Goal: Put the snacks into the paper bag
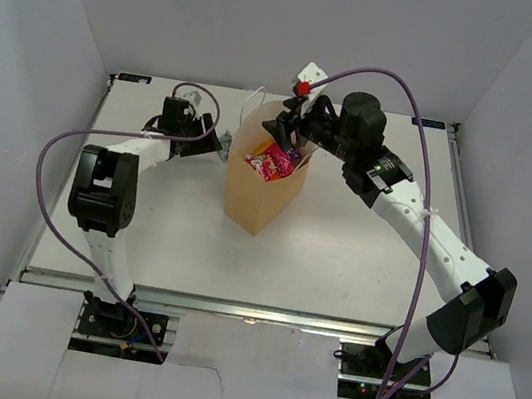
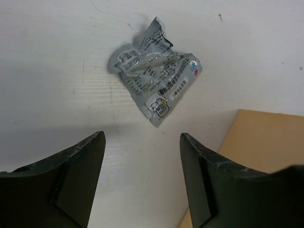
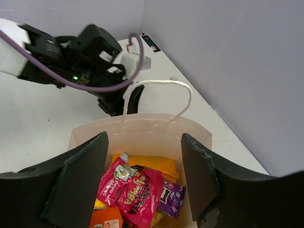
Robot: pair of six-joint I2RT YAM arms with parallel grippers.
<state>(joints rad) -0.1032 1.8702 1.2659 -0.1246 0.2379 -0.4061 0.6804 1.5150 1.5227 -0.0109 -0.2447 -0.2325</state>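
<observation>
Standing upright on the tabletop [image 1: 357, 265], the paper bag [image 1: 264, 199] holds several snacks [image 1: 274, 163].
Above the bag's open mouth hangs the right gripper [image 3: 144, 137], jaws apart and empty; the left gripper [image 2: 141, 137] sits low just left of the bag, jaws likewise apart, holding nothing. Inside the bag lie a pink packet [image 3: 130, 187], a yellow packet [image 3: 152, 164] and a purple packet [image 3: 170, 197]; a crumpled silver packet [image 2: 154, 78] lies on the tabletop beside the bag.
</observation>
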